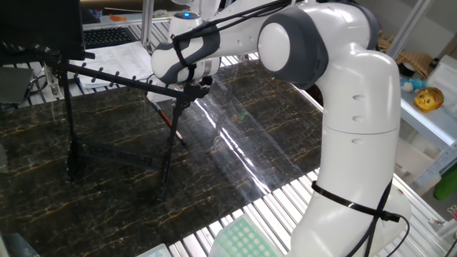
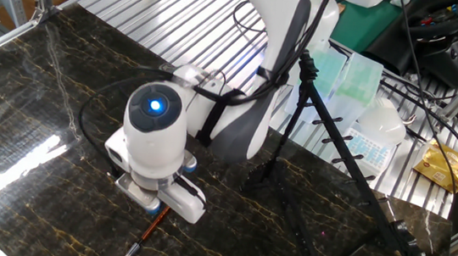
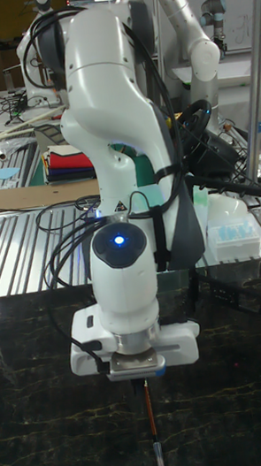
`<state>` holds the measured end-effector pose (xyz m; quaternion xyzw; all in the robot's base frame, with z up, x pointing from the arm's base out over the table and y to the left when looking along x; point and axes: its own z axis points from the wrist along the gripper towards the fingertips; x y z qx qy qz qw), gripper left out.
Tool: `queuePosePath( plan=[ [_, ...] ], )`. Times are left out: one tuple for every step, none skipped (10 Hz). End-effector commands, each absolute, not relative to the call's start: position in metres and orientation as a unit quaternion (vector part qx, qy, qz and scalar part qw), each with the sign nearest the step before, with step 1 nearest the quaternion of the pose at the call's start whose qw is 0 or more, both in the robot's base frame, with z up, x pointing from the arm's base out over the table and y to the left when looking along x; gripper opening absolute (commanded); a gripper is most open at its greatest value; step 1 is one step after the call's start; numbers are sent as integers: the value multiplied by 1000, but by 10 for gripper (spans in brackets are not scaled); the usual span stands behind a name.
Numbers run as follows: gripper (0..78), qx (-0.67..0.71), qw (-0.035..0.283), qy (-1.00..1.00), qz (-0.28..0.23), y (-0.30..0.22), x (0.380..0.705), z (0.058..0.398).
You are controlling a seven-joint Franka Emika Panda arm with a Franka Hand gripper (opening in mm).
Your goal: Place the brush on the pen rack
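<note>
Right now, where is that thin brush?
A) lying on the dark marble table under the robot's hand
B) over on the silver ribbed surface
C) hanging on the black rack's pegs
A: the brush lies flat on the table, sticking out from beneath the gripper, apart from the pen rack.

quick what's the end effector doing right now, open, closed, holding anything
End effector: cannot be told. The wrist hides the fingers in all views. It sits over the upper end of the brush, which lies on the table.
</note>
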<state>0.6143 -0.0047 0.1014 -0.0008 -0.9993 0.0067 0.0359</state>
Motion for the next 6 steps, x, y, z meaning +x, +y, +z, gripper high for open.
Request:
queuePosePath(
  plan=[
    [0, 4, 22, -1000, 7, 1, 620, 92],
    [0, 6, 21, -1000, 8, 1, 620, 92],
    [0, 8, 20, -1000, 8, 2, 621, 89],
    [0, 10, 20, -1000, 8, 2, 623, 86],
    [0, 11, 20, -1000, 8, 3, 623, 83],
    [0, 11, 20, -1000, 7, 3, 624, 82]
  ],
)
